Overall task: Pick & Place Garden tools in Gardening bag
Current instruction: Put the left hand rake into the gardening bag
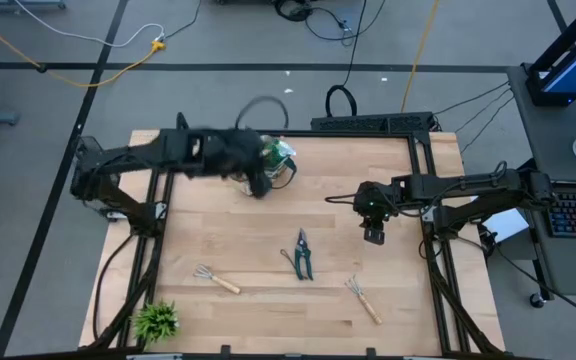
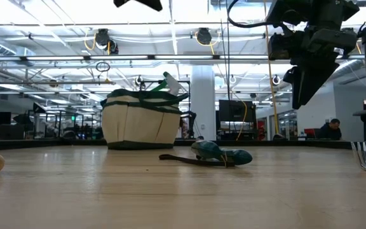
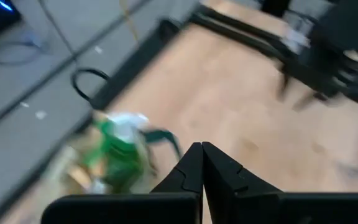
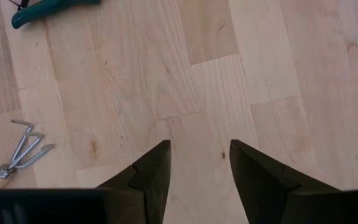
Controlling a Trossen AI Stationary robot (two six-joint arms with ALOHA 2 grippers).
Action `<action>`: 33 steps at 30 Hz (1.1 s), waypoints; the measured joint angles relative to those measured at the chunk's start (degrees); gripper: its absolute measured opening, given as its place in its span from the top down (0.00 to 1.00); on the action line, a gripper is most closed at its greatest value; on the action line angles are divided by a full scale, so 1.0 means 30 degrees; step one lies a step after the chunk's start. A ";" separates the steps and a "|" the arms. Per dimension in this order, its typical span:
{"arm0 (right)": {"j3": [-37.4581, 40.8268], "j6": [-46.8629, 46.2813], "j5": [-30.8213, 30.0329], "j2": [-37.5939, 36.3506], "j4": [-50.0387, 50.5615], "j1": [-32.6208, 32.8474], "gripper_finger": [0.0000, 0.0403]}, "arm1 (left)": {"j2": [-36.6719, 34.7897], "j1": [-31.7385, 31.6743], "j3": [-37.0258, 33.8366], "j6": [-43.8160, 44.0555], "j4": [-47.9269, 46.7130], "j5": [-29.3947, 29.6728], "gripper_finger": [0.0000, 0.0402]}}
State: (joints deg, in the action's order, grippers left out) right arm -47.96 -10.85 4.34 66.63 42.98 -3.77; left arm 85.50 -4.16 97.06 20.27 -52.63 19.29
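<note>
Garden tools lay scattered over the pale wooden table [image 1: 268,215], whose planks showed a fine grain and staggered joints. Pruning shears [image 1: 302,254] with dark teal handles sat just below the middle of the high view, blades shut and pointing up the frame. At lower left of them lay a hand rake [image 1: 215,278] with thin metal prongs and a light wooden handle; a second rake [image 1: 362,298] of the same make lay at lower right. A small leafy plant [image 1: 156,320] stood in the lower left corner of the table.

The gardening bag [image 1: 276,160] — round beige canvas with dark green trim and looped handles — stood upright near the top centre of the table. In the low view a green spray bottle [image 2: 171,84] with a white top stuck up out of it; what else it held could not be made out.

The left gripper [image 3: 202,163] was just beside the bag in the high view, on its lower left, and its two dark tapered fingers were pressed together on nothing. The right gripper [image 4: 199,165] hung above bare wood at centre right of the high view, well apart from the shears — its fingers spread and empty, touching nothing.
</note>
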 joint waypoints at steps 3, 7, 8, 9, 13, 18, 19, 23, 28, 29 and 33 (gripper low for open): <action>0.0001 0.0000 0.0001 0.0003 0.0046 0.0000 0.61 | 0.0019 0.1909 -0.0036 0.1912 -0.1722 -0.0065 0.99; -0.0001 -0.0003 0.0063 0.0000 0.0030 0.0000 0.61 | 0.0235 0.3923 0.0001 0.5063 -0.2861 -0.0036 0.99; 0.0003 0.0000 0.0066 0.0007 0.0037 0.0000 0.61 | 0.0314 0.4342 -0.0032 0.5930 -0.3105 0.0002 0.99; 0.0007 0.0000 0.0066 0.0007 0.0045 0.0000 0.61 | 0.0494 0.4674 -0.0034 0.6873 -0.3127 0.0029 0.99; 0.0001 0.0000 0.0066 0.0004 0.0049 0.0000 0.61 | 0.0777 0.6033 -0.0029 1.0629 -0.4125 0.0078 0.99; -0.0001 0.0000 0.0074 0.0000 0.0045 0.0000 0.61 | 0.1365 0.7668 -0.0044 1.4257 -0.6415 -0.0012 0.99; 0.0001 -0.0001 0.0074 0.0001 0.0038 0.0000 0.61 | 0.1614 0.7880 -0.0037 1.5146 -0.6705 -0.0008 0.99; 0.0007 -0.0007 0.0074 0.0000 0.0028 0.0000 0.61 | 0.1948 0.8851 -0.0029 1.8306 -0.8513 -0.0919 0.99; 0.0006 -0.0007 0.0074 0.0000 -0.0043 0.0000 0.61 | 0.2693 0.9761 -0.0051 1.8041 -0.9294 -0.1271 0.99; 0.0005 -0.0007 0.0074 0.0000 -0.0043 0.0000 0.61 | 0.2924 0.9844 -0.0007 1.7639 -0.9319 -0.1262 0.99; -0.0001 -0.0015 0.0074 0.0000 -0.0223 0.0000 0.61 | 0.3520 1.0704 -0.0048 1.4705 -1.0045 -0.1426 0.97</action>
State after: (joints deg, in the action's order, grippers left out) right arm -47.97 -10.90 4.56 66.63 42.31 -3.77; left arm 96.06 27.95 96.91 64.38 -82.76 15.01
